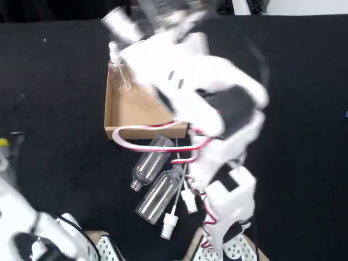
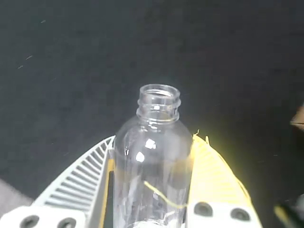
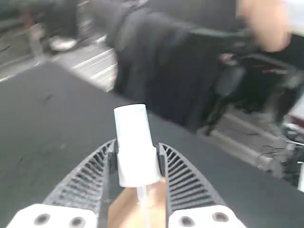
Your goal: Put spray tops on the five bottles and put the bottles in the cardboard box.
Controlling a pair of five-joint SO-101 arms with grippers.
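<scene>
My left gripper (image 2: 154,142): fingers closed around one clear, uncapped bottle (image 2: 158,102). My right gripper (image 3: 137,145): fingers pinch one white spray top (image 3: 133,128), near the cardboard box (image 1: 128,109).

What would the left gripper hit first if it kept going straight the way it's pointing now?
Probably the black table. The left gripper holds an uncapped bottle whose open neck leads, and nothing else lies ahead; how far off the table is, I cannot tell.
</scene>
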